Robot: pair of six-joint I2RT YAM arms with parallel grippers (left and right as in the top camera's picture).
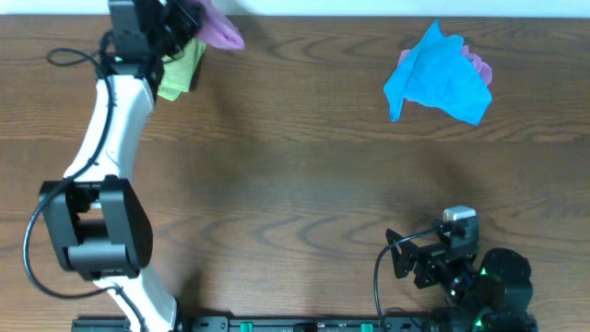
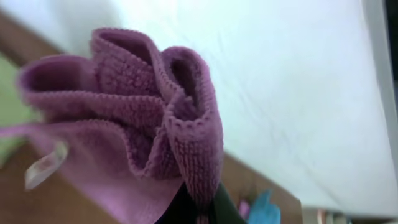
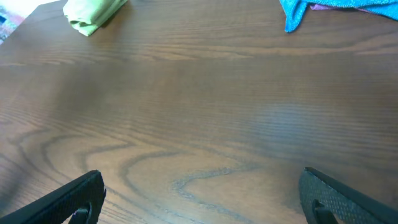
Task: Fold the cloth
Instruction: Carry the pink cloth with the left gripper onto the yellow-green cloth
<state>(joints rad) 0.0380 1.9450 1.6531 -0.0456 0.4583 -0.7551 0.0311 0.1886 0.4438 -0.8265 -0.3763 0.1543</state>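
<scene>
The lilac-purple cloth (image 1: 221, 33) hangs bunched at the table's far left edge, pinched in my left gripper (image 1: 187, 18). In the left wrist view the cloth (image 2: 134, 118) fills about the left half of the frame in crumpled folds, and its small white tag (image 2: 46, 165) shows at the lower left. My left gripper (image 2: 200, 210) is shut on a fold of it. My right gripper (image 1: 402, 256) is raised at the front right, far from the cloth. In the right wrist view the right gripper (image 3: 202, 199) is open and empty over bare wood.
A light green folded cloth (image 1: 181, 68) lies just under the left arm and also shows in the right wrist view (image 3: 93, 14). A bright blue cloth (image 1: 436, 76) lies crumpled at the far right over a bit of pinkish-lilac fabric (image 1: 478, 65). The table is brown wood (image 1: 295, 184).
</scene>
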